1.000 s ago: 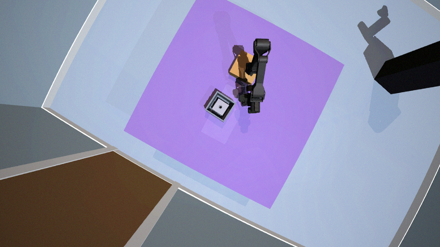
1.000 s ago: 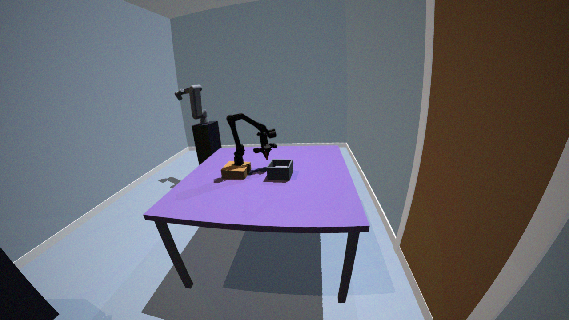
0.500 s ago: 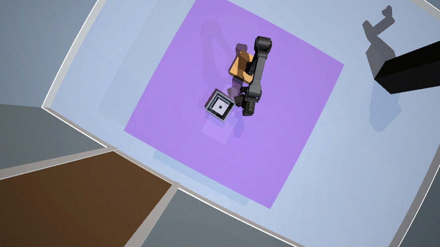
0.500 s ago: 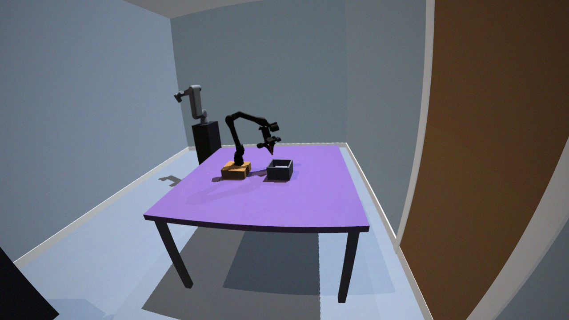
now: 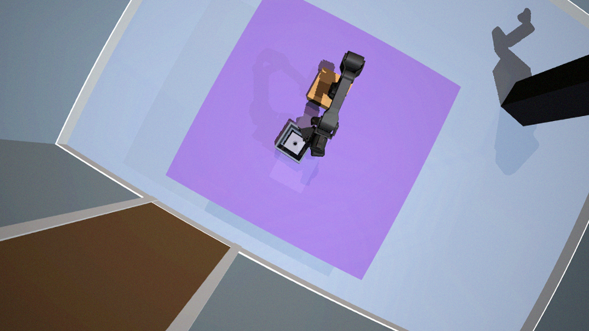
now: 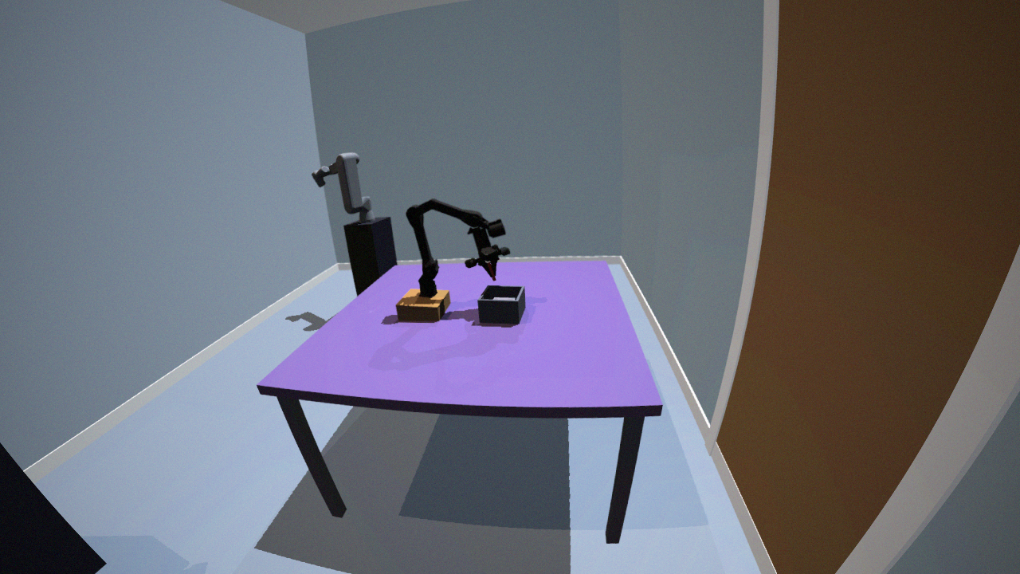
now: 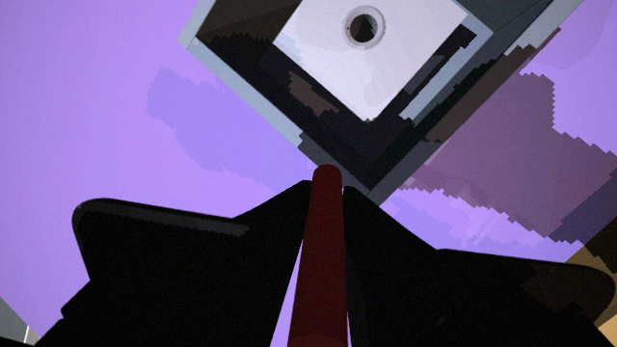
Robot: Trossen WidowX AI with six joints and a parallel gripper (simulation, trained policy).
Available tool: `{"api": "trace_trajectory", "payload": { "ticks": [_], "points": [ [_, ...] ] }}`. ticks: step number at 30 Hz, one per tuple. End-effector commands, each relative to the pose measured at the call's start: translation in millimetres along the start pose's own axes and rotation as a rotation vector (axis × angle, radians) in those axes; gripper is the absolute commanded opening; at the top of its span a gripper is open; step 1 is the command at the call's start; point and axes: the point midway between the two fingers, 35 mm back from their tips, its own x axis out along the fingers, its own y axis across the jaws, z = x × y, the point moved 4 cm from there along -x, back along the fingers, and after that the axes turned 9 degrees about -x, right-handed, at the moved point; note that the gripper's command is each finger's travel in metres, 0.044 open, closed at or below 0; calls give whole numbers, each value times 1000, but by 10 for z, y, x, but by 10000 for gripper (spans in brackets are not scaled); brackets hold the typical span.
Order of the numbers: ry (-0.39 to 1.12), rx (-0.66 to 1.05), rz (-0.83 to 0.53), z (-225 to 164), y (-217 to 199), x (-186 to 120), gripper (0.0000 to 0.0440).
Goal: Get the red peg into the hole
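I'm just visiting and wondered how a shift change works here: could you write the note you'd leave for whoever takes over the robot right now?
Gripper: shut on the red peg, raised near the open box.
Box: on the purple table; white plate inside, its hole unfilled.
Done: peg picked up.
Left: bring it over the hole, lower it, seat it fully, let go.
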Motion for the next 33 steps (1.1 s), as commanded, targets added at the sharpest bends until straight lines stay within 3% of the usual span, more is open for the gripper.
{"api": "trace_trajectory", "payload": {
  "ticks": [1, 19, 33],
  "points": [
    [-23, 24, -4, 159, -7, 49, 0],
    [-38, 121, -16, 642, -94, 358, 10],
    [19, 134, -63, 757, -152, 717, 19]
  ]
}}
